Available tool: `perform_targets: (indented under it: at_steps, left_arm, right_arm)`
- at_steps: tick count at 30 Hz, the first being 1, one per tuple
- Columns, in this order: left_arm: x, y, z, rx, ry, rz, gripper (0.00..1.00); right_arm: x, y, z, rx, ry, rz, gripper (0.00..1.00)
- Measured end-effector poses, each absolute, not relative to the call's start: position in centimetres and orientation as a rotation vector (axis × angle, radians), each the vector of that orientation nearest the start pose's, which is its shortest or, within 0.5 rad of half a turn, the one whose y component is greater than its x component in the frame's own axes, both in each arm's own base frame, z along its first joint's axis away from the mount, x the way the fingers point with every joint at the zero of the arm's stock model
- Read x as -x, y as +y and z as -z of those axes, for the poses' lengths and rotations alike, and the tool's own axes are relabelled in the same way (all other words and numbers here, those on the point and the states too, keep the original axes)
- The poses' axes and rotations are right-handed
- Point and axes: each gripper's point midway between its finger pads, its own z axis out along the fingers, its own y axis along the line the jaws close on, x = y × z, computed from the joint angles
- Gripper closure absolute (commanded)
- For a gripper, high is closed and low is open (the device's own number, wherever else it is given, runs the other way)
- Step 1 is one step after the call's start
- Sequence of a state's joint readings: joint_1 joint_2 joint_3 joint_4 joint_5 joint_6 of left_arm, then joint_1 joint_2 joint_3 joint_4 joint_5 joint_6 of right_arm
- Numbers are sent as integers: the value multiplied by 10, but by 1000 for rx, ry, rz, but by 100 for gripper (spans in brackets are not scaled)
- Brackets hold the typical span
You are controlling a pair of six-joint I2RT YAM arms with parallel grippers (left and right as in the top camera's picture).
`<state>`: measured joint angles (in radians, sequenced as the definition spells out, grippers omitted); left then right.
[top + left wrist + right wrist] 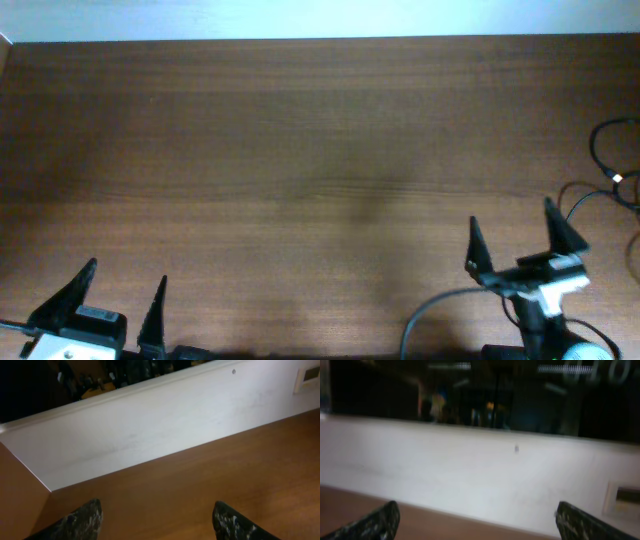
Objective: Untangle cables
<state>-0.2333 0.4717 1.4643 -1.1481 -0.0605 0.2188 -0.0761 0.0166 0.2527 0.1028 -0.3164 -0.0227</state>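
Because the cables (594,140) lay at the far right edge of the top view, partly cut off, a reach for them could go wrong. The right gripper (510,212) sat in the lower right of the frame, near them but not touching, with its jaws wide and nothing in them. The left gripper (127,272) was in the lower left corner, well apart from the cables, also wide and empty. If the right gripper grabbed blind, it could pinch two loops at once and pull the knot tighter, or push the cables off the table (300,150). How many cables there were, and how they crossed, could not be told. Both wrist views showed only fingers (85,517), wood, a white wall (150,430) with a fitting on it and a dark, reflecting area above, and the right one was blurry.
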Motion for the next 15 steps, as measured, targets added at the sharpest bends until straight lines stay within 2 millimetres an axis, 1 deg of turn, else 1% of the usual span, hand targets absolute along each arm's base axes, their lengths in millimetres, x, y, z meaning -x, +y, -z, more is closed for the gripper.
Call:
perform_targets:
  at_steps: [1, 2, 4, 6, 8, 11, 13, 14, 15]
  left_arm:
    - [-110, -16, -433, -343, 1692, -42, 29]
    - [-110, -16, -433, -343, 1692, -42, 29]
    - [-110, -15, -434, -343, 1691, -42, 29]
    - [-110, -16, -433, -343, 1692, -42, 29]
    - [-110, -16, -433, -343, 1692, -42, 29]
    - [-110, -16, -433, -343, 1692, -42, 29]
    - [-110, -16, -433, -343, 1692, -42, 29]
    - [-110, -16, -433, -343, 1692, -42, 28]
    - [-110, -16, -433, -343, 1692, -42, 29]
  right_arm:
    - [-216, 36, -295, 244, 1231, -90, 1]
    - [-222, 30, -281, 223, 1249, -60, 1]
    - [-229, 17, -268, 162, 1289, -9, 1]
    - [-235, 4, -249, 99, 1371, 31, 1]
    - [-239, -5, -218, 56, 1495, 59, 1]
    - [-242, -9, -192, 37, 1573, 69, 1]
    - [-243, -10, -162, 23, 1676, 62, 1]
    - [-242, -10, -155, 18, 1700, 58, 1]
    - [-242, -11, -155, 15, 1700, 60, 1]
